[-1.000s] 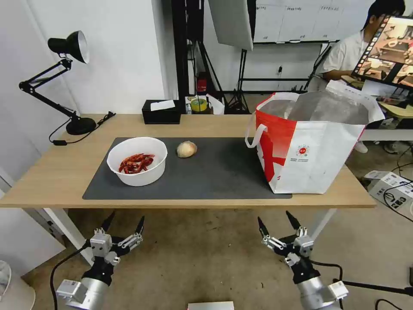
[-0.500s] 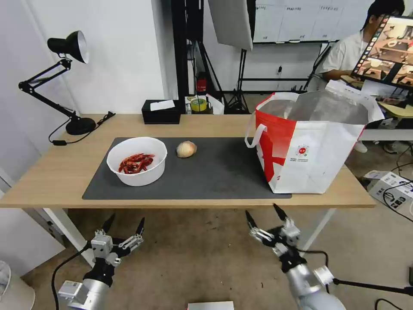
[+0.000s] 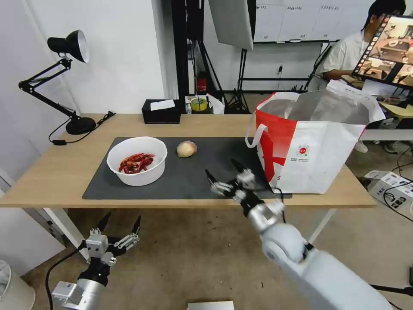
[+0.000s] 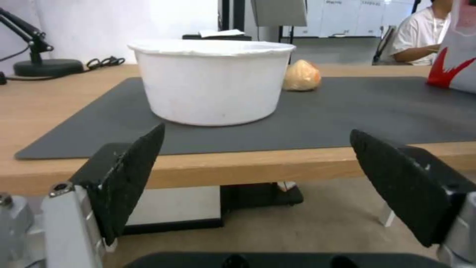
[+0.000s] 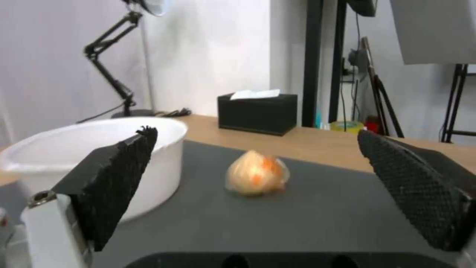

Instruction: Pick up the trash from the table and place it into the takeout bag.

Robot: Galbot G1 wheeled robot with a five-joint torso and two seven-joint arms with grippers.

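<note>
Hanging low before the table's (image 3: 60,181) near edge, the left gripper (image 3: 119,223) waits with its jaws spread, empty. Farther in, the right gripper (image 3: 223,172) hovers over the front of the mat (image 3: 206,176), jaws spread wide and empty, facing the ball (image 3: 186,149) with the way between them clear. That peach ball lies on the mat just beside the bowl (image 3: 137,160), apart from it, and well apart from the bag (image 3: 309,142) standing at the table's right end. It looks light and a little soft, with a crinkled skin, perhaps a wrapper, so it should take a gentle pinch across its widest part; being round, it may roll if nudged off-centre. The bowl of red scraps looks stiff and light, best taken by the rim and kept level. At the back sit a tissue box (image 3: 161,111) and a lamp (image 3: 69,82).
</note>
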